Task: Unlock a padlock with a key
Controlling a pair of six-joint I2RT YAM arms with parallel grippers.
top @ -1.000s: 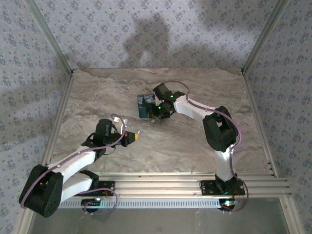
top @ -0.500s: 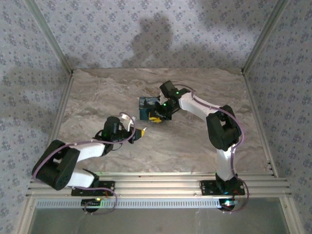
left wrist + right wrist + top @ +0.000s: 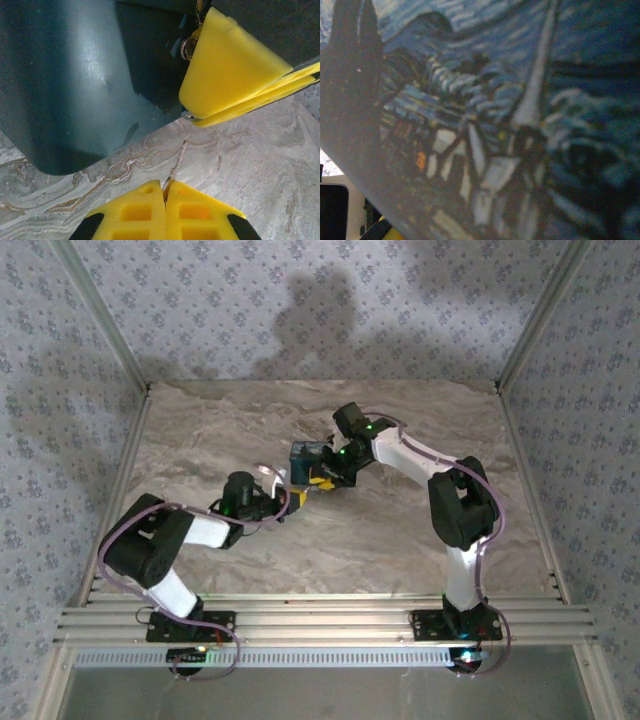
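The box (image 3: 303,460) is a dark blue block with a painted night-sky print, standing mid-table. Its printed face (image 3: 495,100) is pressed close in the right wrist view. My right gripper (image 3: 323,474) is at its right side. In the left wrist view that gripper's yellow fingers (image 3: 225,70) are pressed together with a metal piece (image 3: 189,47) pinched at their edge. My left gripper (image 3: 291,499) is shut on the key (image 3: 176,162), whose thin blade pokes forward, just short of the box's dark body (image 3: 75,75) and apart from it.
The marble-patterned tabletop (image 3: 400,540) is bordered by aluminium rails (image 3: 320,618) at the near edge and patterned walls on the other sides. The two grippers are very close together at the box.
My left arm has reached right and forward, bringing the key from the left-centre up close to the box. The right gripper and box have shifted slightly to the right.
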